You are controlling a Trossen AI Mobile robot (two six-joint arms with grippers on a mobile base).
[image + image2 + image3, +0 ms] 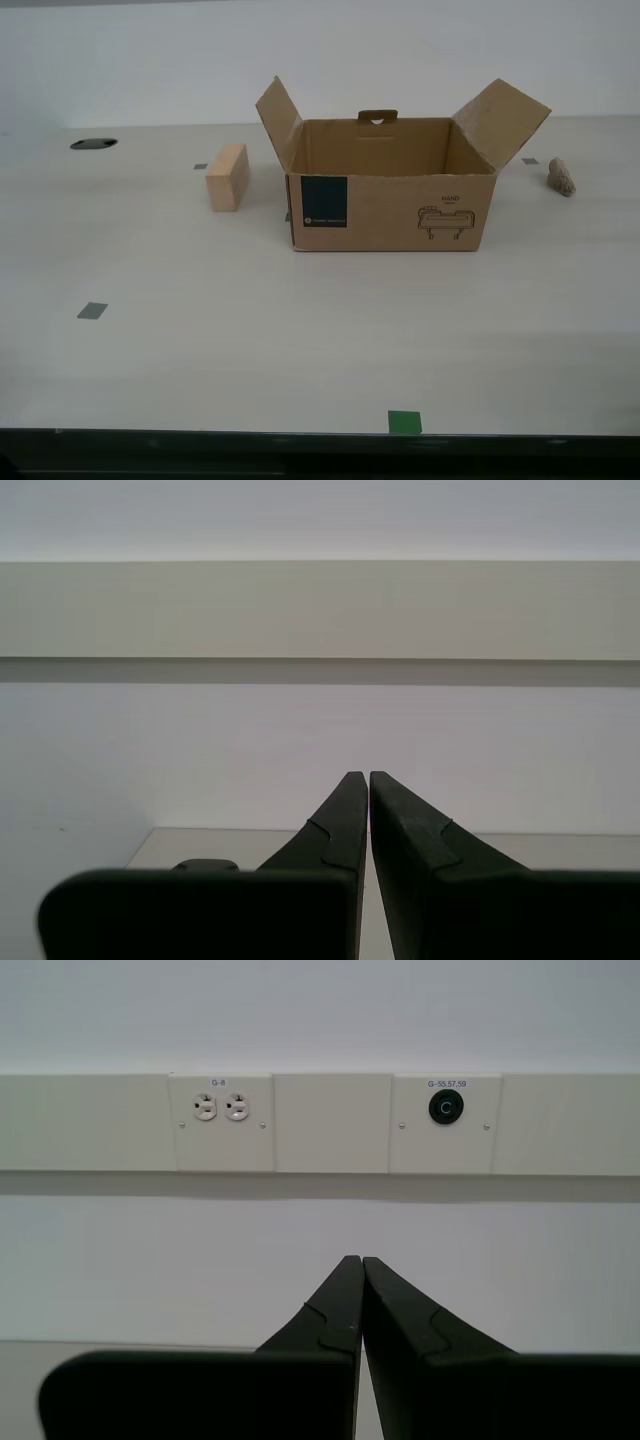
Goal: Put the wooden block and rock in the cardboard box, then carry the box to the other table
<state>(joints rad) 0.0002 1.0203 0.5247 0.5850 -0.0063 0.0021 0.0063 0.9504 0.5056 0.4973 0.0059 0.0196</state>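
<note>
Facing the wall with jaws together, my first gripper [360,1260] and second gripper [359,775] show no cardboard box [390,205]

Cardboard box [390,195] upright, flaps open, nothing visible inside. Wooden block [227,177] stands at its 9 o'clock, close by. Rock [562,177] at its 3 o'clock, apart.

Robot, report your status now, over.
My first gripper and my second gripper shut, empty. Wooden block and rock outside the open cardboard box. Nothing in the way.
</note>
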